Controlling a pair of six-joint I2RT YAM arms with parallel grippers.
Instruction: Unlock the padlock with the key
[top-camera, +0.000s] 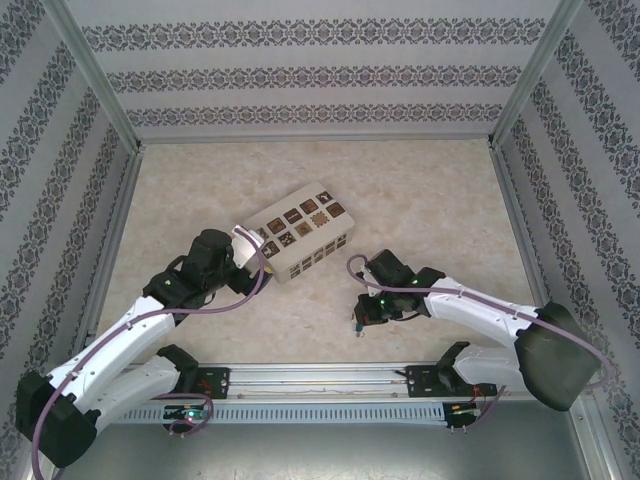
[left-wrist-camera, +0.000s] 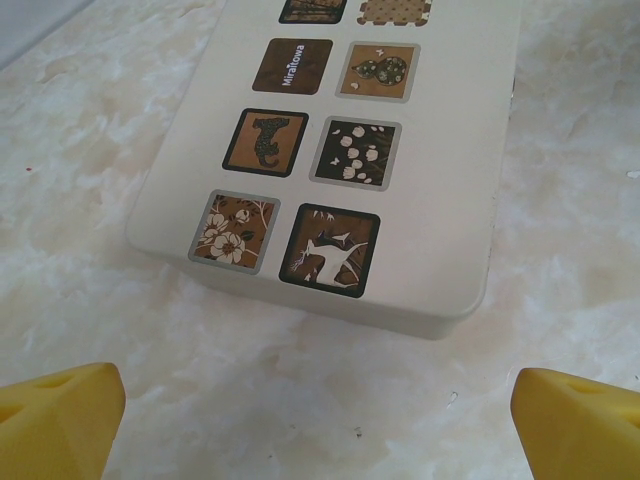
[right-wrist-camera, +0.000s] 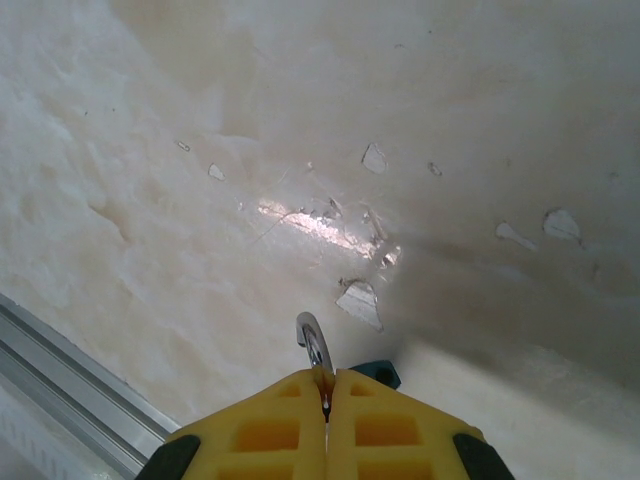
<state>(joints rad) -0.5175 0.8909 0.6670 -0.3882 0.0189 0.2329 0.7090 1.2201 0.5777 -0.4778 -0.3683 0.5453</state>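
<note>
Right gripper: fingers pressed together, pinching the padlock by its silvery shackle. The blue body showed just beside the fingertips. Could not tell whether it touched the bench. The gripper sat close to the near edge, right of centre, beside the aluminium rail.

Left gripper: fingers spread wide, holding nothing, well above the bench and facing the short end of the cream box. The box lay flat around bench centre.

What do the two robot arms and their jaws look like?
The left arm and the right arm have white shells with black joints. A thin purple cable loops along each. The jaws are yellow blocks, with rectangular recesses in the right wrist view.
</note>
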